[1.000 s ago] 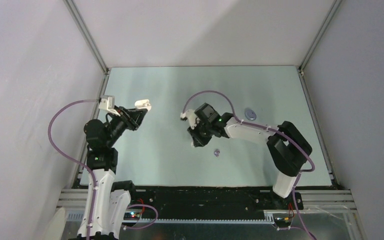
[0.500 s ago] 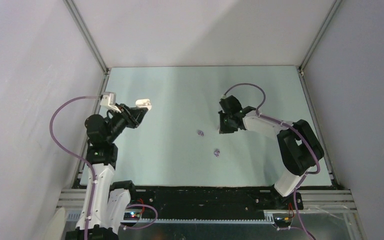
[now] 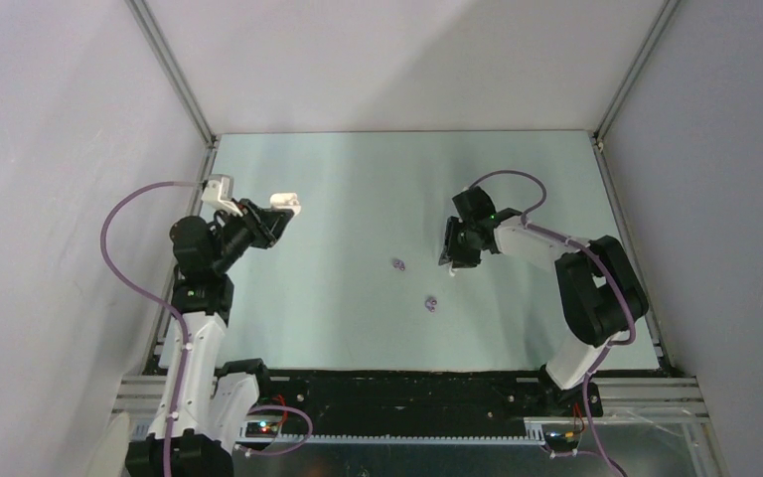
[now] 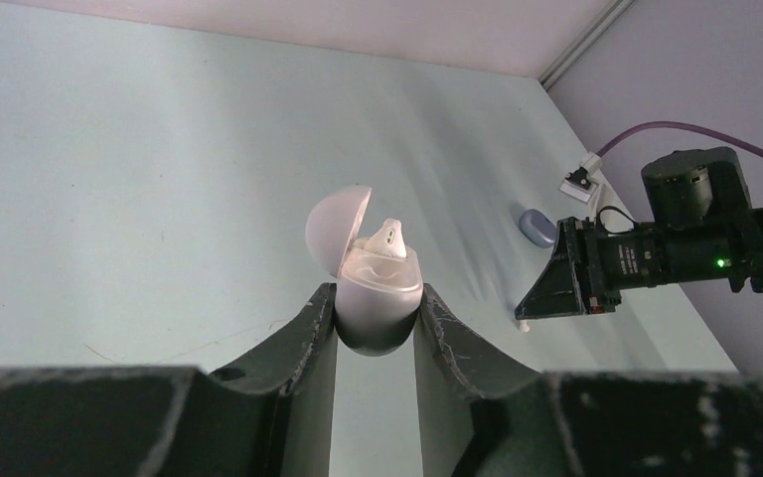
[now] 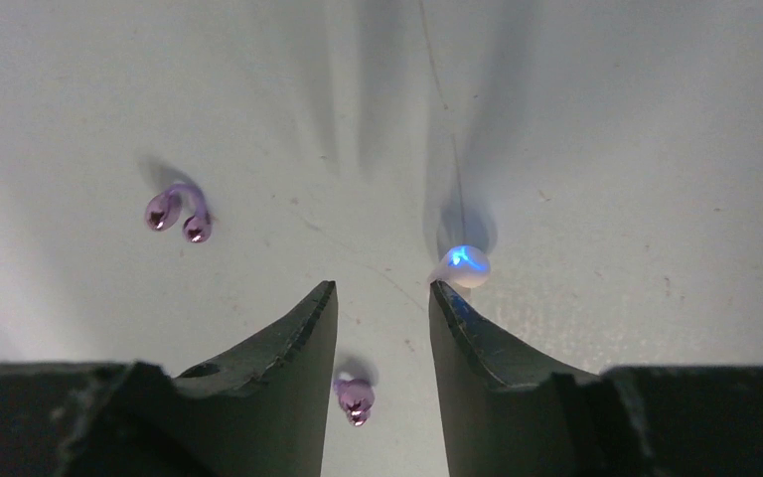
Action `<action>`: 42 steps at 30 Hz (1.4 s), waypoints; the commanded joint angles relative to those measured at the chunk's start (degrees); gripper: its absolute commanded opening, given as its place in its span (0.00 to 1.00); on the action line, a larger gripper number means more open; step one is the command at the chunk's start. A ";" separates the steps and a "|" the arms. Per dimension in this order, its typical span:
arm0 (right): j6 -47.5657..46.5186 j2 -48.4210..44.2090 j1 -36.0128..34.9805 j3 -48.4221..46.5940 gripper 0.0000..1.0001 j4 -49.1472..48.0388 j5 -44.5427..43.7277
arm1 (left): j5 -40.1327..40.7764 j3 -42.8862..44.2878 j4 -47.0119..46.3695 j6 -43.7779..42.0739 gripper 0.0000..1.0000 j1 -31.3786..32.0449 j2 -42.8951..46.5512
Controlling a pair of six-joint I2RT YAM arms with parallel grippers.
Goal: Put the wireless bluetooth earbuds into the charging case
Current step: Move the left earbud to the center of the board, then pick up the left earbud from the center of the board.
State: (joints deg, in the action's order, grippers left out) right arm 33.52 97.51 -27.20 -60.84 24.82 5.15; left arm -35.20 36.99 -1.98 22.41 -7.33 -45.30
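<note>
High over the desk [image 3: 338, 179], at left of frame, the left end effector [image 3: 276, 211] is clamped on the open white charging case [image 3: 285, 203]. Right of centre, the right end effector [image 3: 454, 250] hangs low, and the upper purple earbud [image 3: 397, 263] and the lower purple earbud [image 3: 431, 302] lie loose at mid-frame. One second earlier the right arm was working left of centre and only the lower bud showed; the arm has since swung right, and the upper bud now lies where it was. From the left wrist, one white earbud [image 4: 385, 238] sits in the case under its raised lid, and a purple case [image 4: 537, 227] lies at right, apparently shut. From the right wrist, the jaws stand parted with nothing between them. The second white earbud [image 5: 462, 266] lies just at the right fingertip, with purple buds at upper left and bottom centre. On this showing one of four is home, three to go.
</note>
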 commanded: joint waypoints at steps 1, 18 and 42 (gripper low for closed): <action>-0.80 -2.07 1.71 -0.25 0.45 -0.18 8.67 | -0.72 3.30 -1.24 -1.49 0.00 -0.58 -0.33; -99.00 0.76 1.75 -24.44 0.56 37.78 28.24 | -3.06 3.56 -0.76 -5.70 0.00 -0.53 1.77; -143.41 12.60 -4.37 -21.73 0.33 32.26 11.77 | -2.14 2.57 3.02 -7.16 0.00 -0.58 4.71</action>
State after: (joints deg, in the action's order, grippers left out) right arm -106.34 109.21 -31.29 -82.08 57.52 17.91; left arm -37.67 37.85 2.00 16.45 -7.44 -41.10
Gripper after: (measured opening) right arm 0.336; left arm 0.332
